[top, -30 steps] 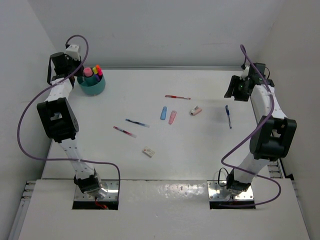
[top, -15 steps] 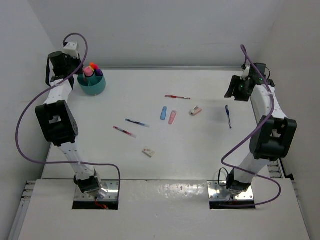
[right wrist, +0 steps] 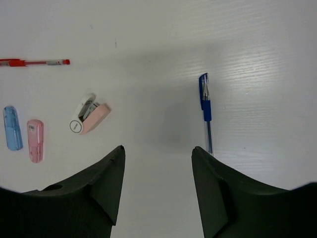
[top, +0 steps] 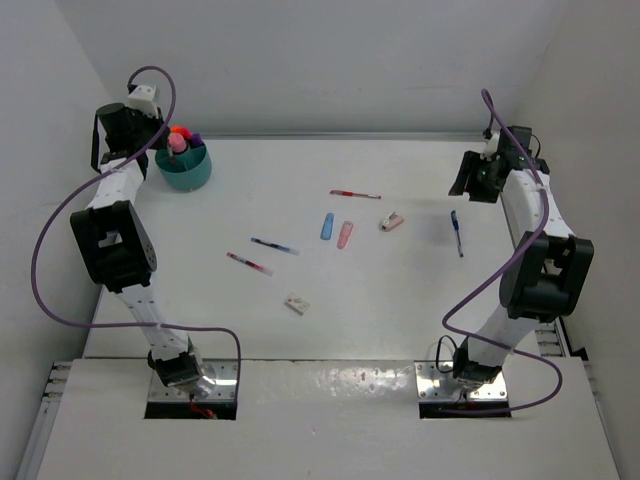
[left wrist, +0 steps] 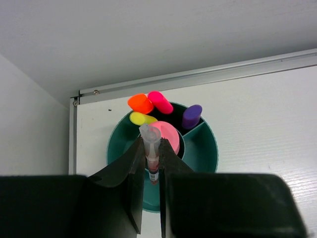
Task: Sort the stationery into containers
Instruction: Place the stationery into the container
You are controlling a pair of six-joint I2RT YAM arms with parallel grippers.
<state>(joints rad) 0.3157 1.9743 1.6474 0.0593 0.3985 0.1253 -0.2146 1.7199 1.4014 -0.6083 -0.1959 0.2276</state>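
Observation:
My left gripper (left wrist: 151, 148) is shut on a thin clear pen with red ink (left wrist: 150, 141), held upright over the near part of the teal cup (left wrist: 210, 144). The cup holds highlighters with orange (left wrist: 140, 103), pink (left wrist: 160, 101), yellow (left wrist: 141, 119) and purple (left wrist: 191, 116) ends, and a pink tube (left wrist: 168, 136). In the top view the cup (top: 190, 176) stands at the back left with the left gripper (top: 150, 140) beside it. My right gripper (right wrist: 157, 148) is open and empty above the table, behind a blue pen (right wrist: 205, 106).
Loose on the table: a red pen (top: 355, 194), a blue eraser (top: 327, 227), a pink eraser (top: 345, 235), a small pink-and-white item (top: 392, 222), a blue pen (top: 456, 232), another blue pen (top: 274, 245), a red pen (top: 249, 263), a small pale eraser (top: 296, 304). Walls stand close behind the cup.
The left gripper has shifted slightly back and left by the cup, still holding the pen. The right arm and the loose items have not moved.

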